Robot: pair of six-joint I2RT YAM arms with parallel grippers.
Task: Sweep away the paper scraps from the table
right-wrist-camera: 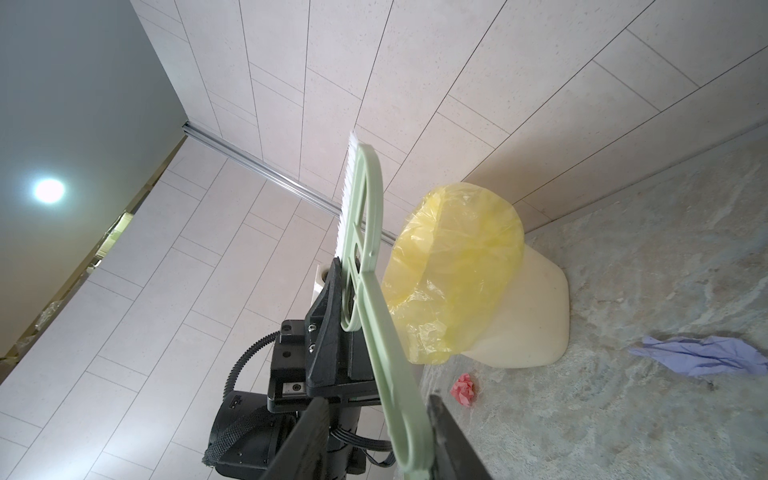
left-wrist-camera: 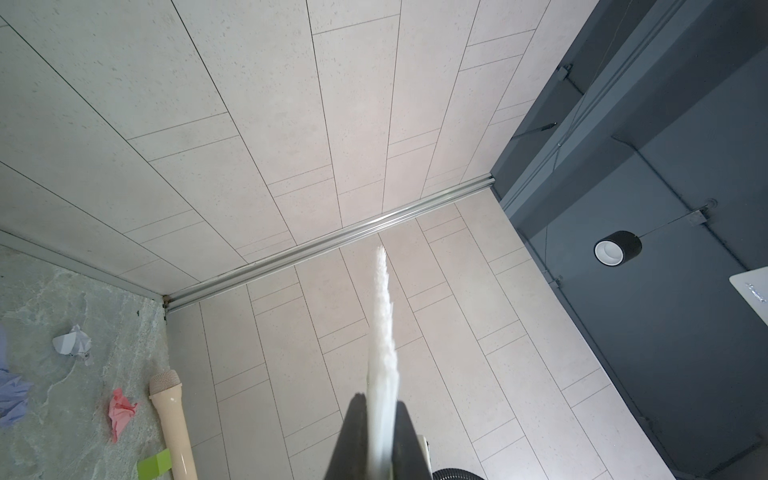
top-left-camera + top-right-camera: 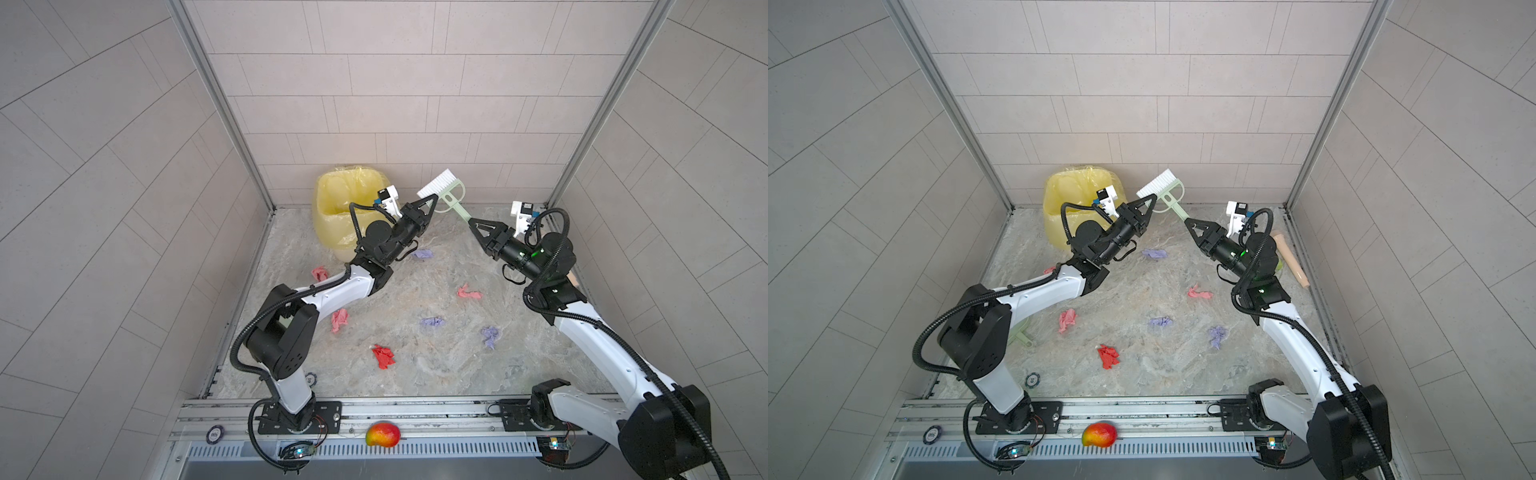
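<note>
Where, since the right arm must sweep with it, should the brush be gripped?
Grip the brush by its green handle, near the free end, end-on from the right. The left gripper pinches the bristles, so the handle juts bare toward the right gripper, between its jaws.

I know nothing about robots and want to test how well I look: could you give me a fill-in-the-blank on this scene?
The left gripper is shut on the brush's ____ bristles.
The bin is lined with a ____ bag.
The fruit on the front rail is a ____.
Missing words: white; yellow; mango.
</note>
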